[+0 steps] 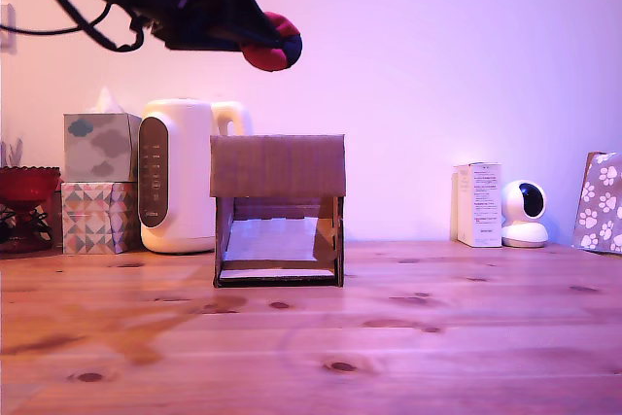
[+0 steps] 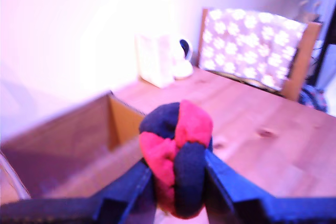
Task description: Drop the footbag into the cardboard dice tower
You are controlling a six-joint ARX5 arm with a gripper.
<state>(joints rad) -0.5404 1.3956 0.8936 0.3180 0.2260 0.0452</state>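
While clamped between the two dark blue fingers [image 2: 223, 184] of the gripper [image 1: 260, 44], the footbag [image 1: 273, 44] hangs high in the air, its red and navy panels bulging out past the fingertips. It sits above the cardboard dice tower [image 1: 278, 209], over the upper band and slightly toward the exterior view's left of the box's middle, well clear of the rim. In the wrist view the tower's open top [image 2: 79, 145] shows as a brown-walled cavity beside and below the ball, so the drop appears to call for a small shift to centre the load over the opening. The tower stands on the wooden tabletop [image 1: 437, 337] near its far edge. A white kettle [image 1: 180, 174] stands just beside it on the exterior view's left; a white carton [image 1: 478, 204] lies well apart on the right. Room above the tower is free.
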